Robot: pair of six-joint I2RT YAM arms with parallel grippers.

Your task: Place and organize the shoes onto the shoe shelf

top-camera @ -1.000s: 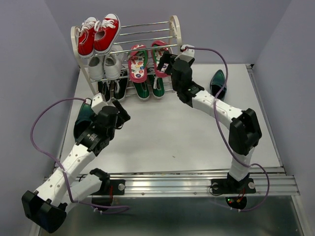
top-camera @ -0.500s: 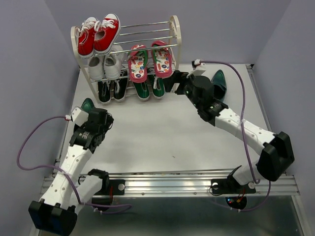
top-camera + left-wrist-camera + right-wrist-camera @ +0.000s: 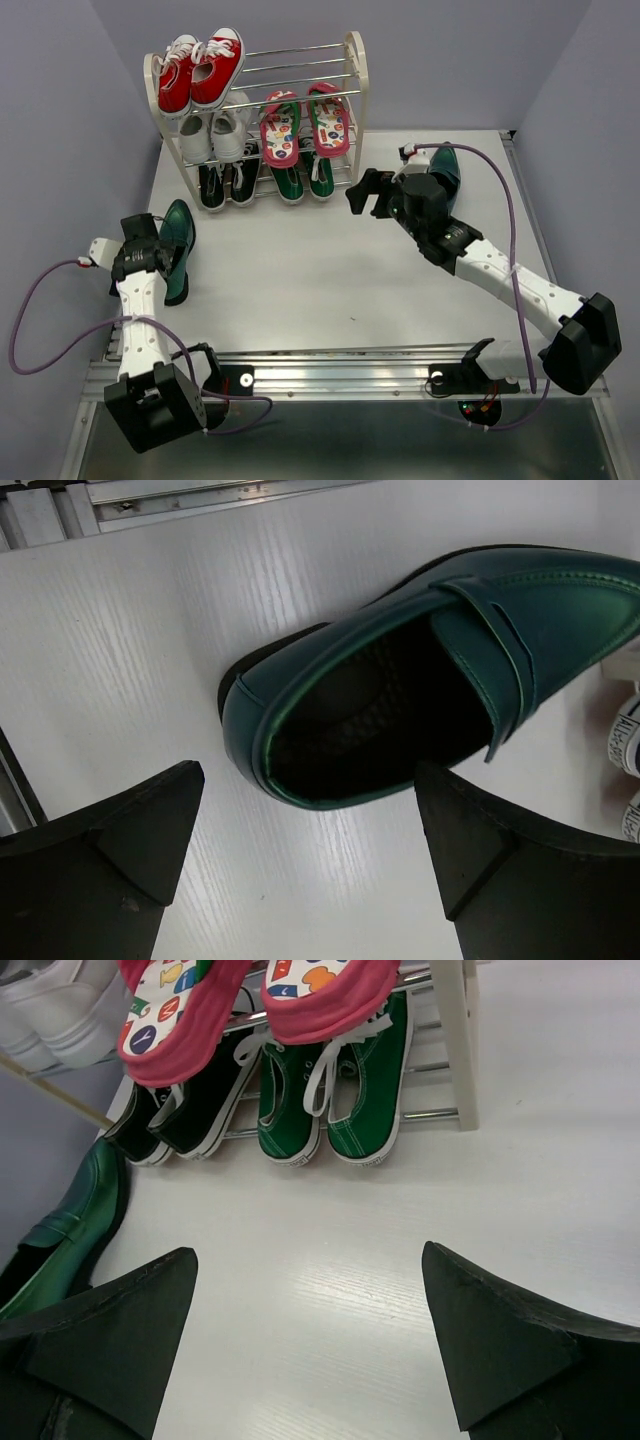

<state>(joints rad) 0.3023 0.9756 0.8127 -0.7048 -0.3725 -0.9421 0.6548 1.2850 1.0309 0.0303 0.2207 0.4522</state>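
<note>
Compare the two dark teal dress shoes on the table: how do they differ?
The left teal shoe lies near the table's left edge, under the open left gripper. The right teal shoe sits at the far right, partly hidden behind the right arm. The open right gripper faces the shoe shelf, not that shoe. Both are off the shelf, ungripped.

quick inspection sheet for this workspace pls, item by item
surface: white table, no spills seen
job's things: shoe shelf upright at back; green sneakers on bottom tier; flip-flops on middle tier; left teal dress shoe on table under left gripper; right teal dress shoe on table right of shelf
clutter: red sneakers top tier, white sneakers middle, black sneakers bottom
grippers: left gripper open over the shoe; right gripper open, empty
cables: purple cables loop off both arms
surroundings: lavender walls, metal rail at near edge
</note>
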